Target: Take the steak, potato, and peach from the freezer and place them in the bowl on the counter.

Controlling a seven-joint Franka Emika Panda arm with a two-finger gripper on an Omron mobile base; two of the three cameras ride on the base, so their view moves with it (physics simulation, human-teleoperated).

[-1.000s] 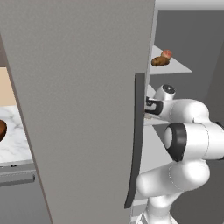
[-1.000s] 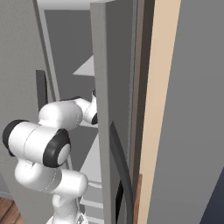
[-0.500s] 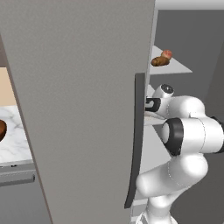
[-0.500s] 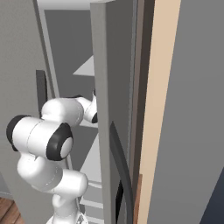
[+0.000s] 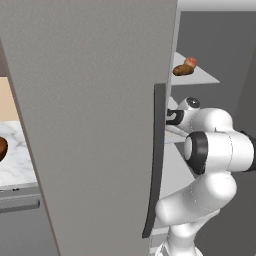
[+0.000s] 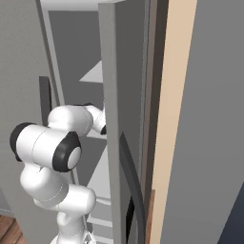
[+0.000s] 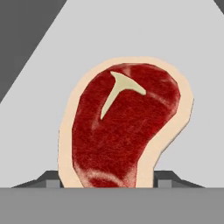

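- In the hand view the gripper [image 7: 106,183] sits at the bottom centre, one dark fingertip [image 7: 50,180] on each side of the near end of the steak [image 7: 124,127]. The jaws stand part-way closed and look to be against the meat's pale fat rim; whether the grip is firm I cannot tell.
- The steak lies flat on a pale grey shelf [image 7: 183,65], filling the middle of that view with its T-shaped bone mark toward the top. Lying flat, it offers its edges to a grip from above, which I judge is why the hand points down over it.
- In the left base view the arm [image 5: 212,150] bends from the lower right into the freezer [image 5: 90,100], past its open door and dark handle [image 5: 156,160].
- On the higher shelf, upper right, the potato [image 5: 182,70] lies just beside the peach [image 5: 190,62], both untouched.
- At the far left edge the bowl [image 5: 2,148] waits on the counter [image 5: 15,167], well apart from the freezer.
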